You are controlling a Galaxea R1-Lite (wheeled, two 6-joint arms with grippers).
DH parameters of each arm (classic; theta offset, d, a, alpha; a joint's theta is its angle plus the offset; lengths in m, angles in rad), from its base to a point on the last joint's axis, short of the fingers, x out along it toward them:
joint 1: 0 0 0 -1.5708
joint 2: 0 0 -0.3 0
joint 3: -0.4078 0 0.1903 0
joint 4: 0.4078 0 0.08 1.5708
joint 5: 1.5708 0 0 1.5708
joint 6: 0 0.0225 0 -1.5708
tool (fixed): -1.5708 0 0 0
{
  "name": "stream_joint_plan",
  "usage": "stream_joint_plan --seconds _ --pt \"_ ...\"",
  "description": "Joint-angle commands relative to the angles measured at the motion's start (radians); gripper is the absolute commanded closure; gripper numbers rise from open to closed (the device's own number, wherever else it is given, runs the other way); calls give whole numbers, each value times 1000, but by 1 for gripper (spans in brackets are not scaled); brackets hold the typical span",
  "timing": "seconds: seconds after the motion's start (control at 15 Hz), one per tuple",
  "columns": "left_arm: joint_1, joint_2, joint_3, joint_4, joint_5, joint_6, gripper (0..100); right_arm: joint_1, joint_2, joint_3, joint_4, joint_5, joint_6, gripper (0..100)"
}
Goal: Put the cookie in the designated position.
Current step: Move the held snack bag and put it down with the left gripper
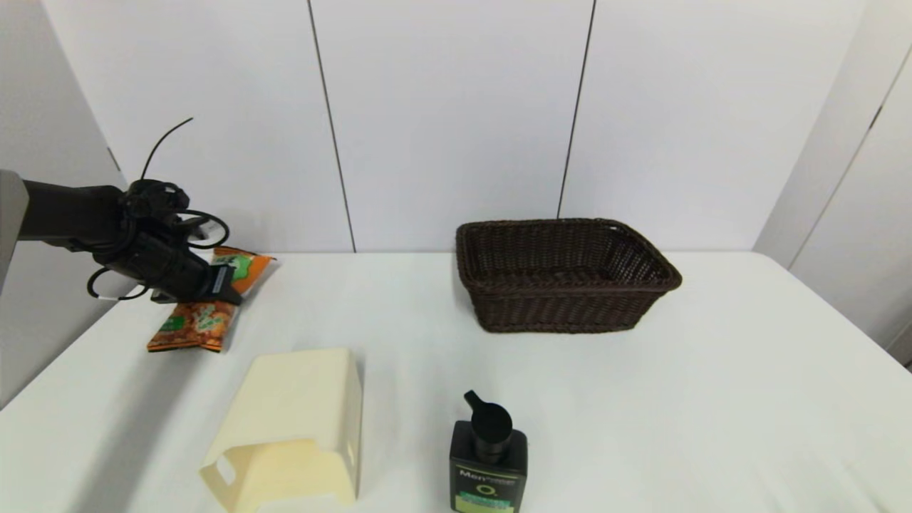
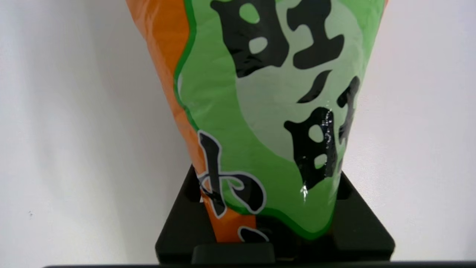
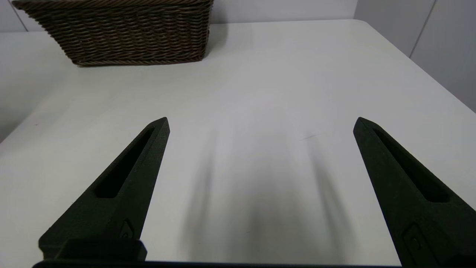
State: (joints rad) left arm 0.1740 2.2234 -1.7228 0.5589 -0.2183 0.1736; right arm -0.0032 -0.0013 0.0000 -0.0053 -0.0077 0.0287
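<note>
You see one cookie (image 1: 206, 303) | left gripper (image 1: 226, 288) clamped on it | right gripper (image 3: 260, 124) spread apart | one basket (image 1: 563, 278)

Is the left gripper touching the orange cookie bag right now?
Touching. In the left wrist view the left gripper is shut on the cookie, whose foil pinches narrow between the black fingers.

Left gripper (image 1: 226, 288) clamped on the cookie (image 1: 203, 303), well left of the basket (image 1: 563, 274); right gripper (image 3: 260, 124) spread wide nearer it.
</note>
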Motion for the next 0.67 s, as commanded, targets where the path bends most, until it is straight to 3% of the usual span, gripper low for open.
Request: stream_joint_plan --seconds 0.07,0.4,0.67 --pt "-1 -57 -4 -1 -208 0 100 0 0 2 -1 0 0 0" --pt "-18 -174 0 -102 -243 -6 100 0 0 2 -1 0 -1 0" --pt "-65 -226 2 -338 -342 -11 100 0 0 2 -1 0 -1 0"
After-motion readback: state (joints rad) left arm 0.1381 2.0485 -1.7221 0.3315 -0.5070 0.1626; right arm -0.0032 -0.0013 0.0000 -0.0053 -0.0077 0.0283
